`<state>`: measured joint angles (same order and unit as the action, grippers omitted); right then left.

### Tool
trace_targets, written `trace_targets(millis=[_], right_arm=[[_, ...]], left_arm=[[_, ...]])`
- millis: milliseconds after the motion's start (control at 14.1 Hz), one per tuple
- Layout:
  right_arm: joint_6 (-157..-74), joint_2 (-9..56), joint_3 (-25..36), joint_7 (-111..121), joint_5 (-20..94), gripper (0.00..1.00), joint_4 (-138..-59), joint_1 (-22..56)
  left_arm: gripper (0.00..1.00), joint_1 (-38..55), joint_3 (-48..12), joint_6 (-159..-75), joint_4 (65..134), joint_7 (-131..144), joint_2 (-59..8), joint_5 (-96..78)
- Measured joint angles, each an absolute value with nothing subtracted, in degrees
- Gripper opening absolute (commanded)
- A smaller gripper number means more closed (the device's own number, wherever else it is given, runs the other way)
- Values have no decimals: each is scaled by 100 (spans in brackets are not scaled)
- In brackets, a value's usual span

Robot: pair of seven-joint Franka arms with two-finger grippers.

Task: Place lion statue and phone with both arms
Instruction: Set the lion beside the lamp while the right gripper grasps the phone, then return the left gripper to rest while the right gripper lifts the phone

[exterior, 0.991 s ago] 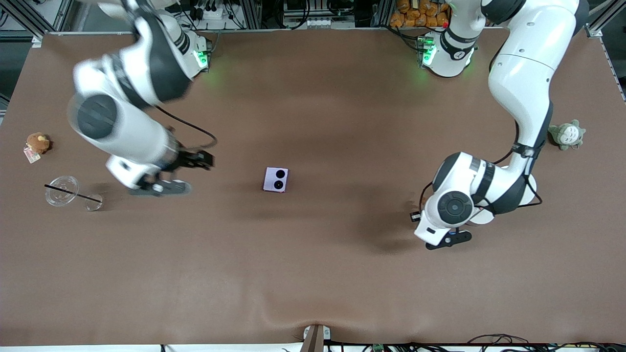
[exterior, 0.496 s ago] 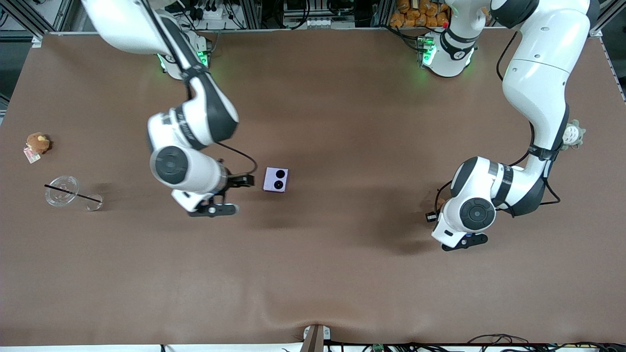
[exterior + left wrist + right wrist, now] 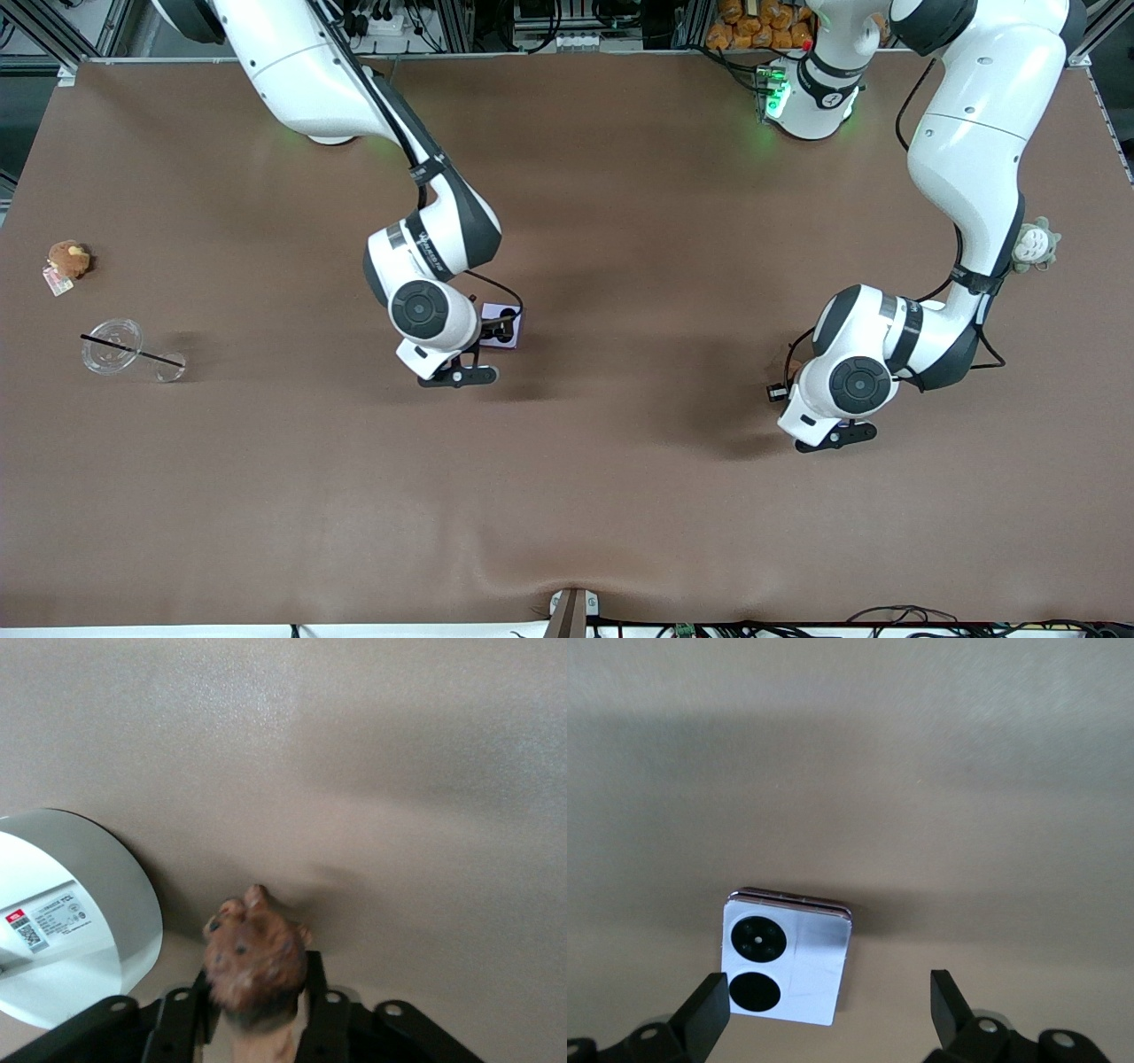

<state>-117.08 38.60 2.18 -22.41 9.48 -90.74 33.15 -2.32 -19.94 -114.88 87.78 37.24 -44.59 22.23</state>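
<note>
Since a second ago the right claw has swung in from the cup end of the surface and now hangs spread wide over the phone, which lies untouched at mid-surface. The left claw hangs low toward its own end, fingers narrow around the lion statue. Judgement: phone pickup is imminent; the statue's release may be starting.

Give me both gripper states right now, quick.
Left gripper: closed on the lion statue, low over the table.
Right gripper: open, empty, over the phone.
</note>
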Motion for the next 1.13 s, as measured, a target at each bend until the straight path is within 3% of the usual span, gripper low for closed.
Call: trace_targets(millis=[354,1133], right_arm=[[-11800,4011,219,-2290,999,100,-9131,3434],[-12021,4235,234,-2687,1483,100,-9139,3450]], left_arm=[[100,-238,-2067,-11041,8668,3724,-4176,2243],[100,-279,-2381,-9462,8178,3725,-1662,1532]])
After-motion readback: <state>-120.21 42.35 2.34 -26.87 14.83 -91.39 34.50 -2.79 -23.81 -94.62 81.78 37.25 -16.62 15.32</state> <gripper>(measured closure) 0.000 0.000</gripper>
